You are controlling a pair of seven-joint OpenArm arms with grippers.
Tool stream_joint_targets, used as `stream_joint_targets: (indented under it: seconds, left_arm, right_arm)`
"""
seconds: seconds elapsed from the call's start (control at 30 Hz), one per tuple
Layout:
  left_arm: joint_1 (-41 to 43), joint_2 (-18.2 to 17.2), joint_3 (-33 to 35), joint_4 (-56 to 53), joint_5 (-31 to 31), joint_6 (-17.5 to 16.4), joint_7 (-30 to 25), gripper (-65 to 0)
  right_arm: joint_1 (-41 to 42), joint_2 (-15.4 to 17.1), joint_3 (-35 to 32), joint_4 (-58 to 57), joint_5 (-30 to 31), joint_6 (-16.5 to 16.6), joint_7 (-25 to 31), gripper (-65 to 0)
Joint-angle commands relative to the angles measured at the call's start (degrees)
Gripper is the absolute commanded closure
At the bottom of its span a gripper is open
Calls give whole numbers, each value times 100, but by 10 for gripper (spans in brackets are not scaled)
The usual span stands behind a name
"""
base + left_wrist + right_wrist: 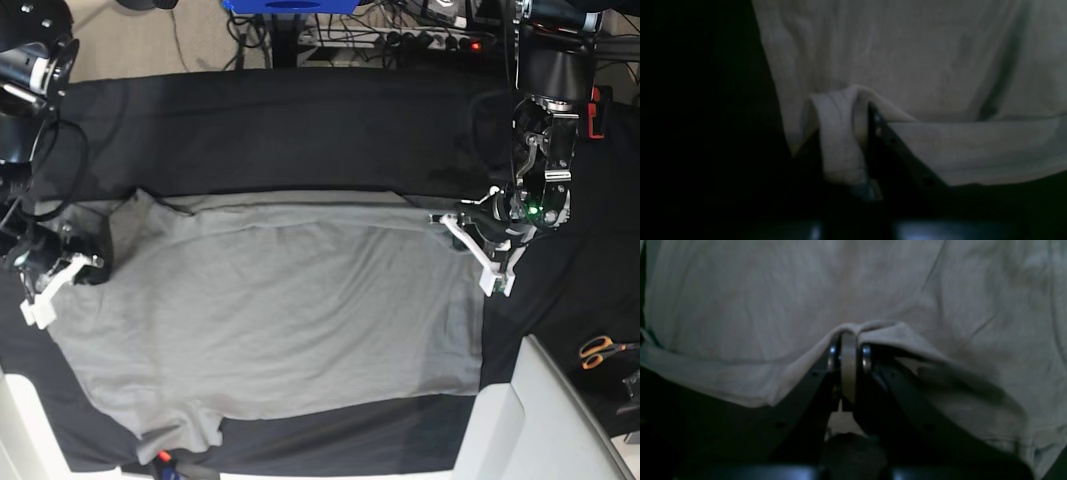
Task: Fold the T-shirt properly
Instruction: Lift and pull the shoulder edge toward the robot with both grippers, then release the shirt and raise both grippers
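Observation:
The light-grey T-shirt (290, 320) lies spread flat on the black table cloth (300, 130). In the base view my left gripper (452, 223) is at the shirt's right upper corner, shut on the hem. Its wrist view shows a bunched fold of the T-shirt (840, 133) pinched between the dark fingers (903, 150). At the shirt's left edge, my right gripper (92, 263) is shut on the fabric. In the right wrist view the T-shirt (773, 300) drapes over the closed right gripper (848, 340).
Orange-handled scissors (600, 350) lie on the cloth at the far right. A white surface (530, 420) borders the lower right corner. Cables and a power strip (430, 40) run along the back, beyond the cloth. A small orange thing (163, 459) peeks out below the shirt.

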Motion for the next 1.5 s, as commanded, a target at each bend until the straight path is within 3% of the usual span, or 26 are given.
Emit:
stream_joint_targets:
  seconds: [0.0,0.5,0.7,0.9,1.07,1.13,1.23,1.3,1.37,1.47]
  left_arm:
    - [-157,-62,-24,56,26,-5,-102,0]
    - [-632,17,-24,-551,52,-5,-119,0]
    - [-896,132,-24,-876,52,-5,-137,0]
    - [-940,140,-16,-1219,52,-5,-743,0]
    - [-957,140,-33,-1342,52,-5,-823,0]
    - [-957,140,-60,-1333,52,-5,-823,-105]
    - [-1028,114,-95,-1324,8,-5,-823,-339]
    - [-1115,97,-112,-1324,-9,-5,-823,-456]
    - [-1124,97,-473,-1236,-9,-5,-823,-541]
    - [-957,228,-1554,-665,-62,-5,-770,-596]
  right_arm:
    - [203,84,-63,14,109,47,179,-2]
    - [792,172,-590,-970,109,47,1154,-2]
    - [801,172,-590,-1005,109,47,1242,-2]
    - [784,163,-555,-1023,109,47,1489,-8]
    - [775,163,-537,-1023,109,47,1682,-20]
    - [775,163,-537,-1005,109,47,1682,-71]
    - [784,181,-529,-970,144,47,1682,-209]
    - [749,181,-467,-759,144,47,1682,-297]
    - [529,137,-19,-364,153,47,1673,-354]
    - [221,-144,843,436,153,47,1656,-360]
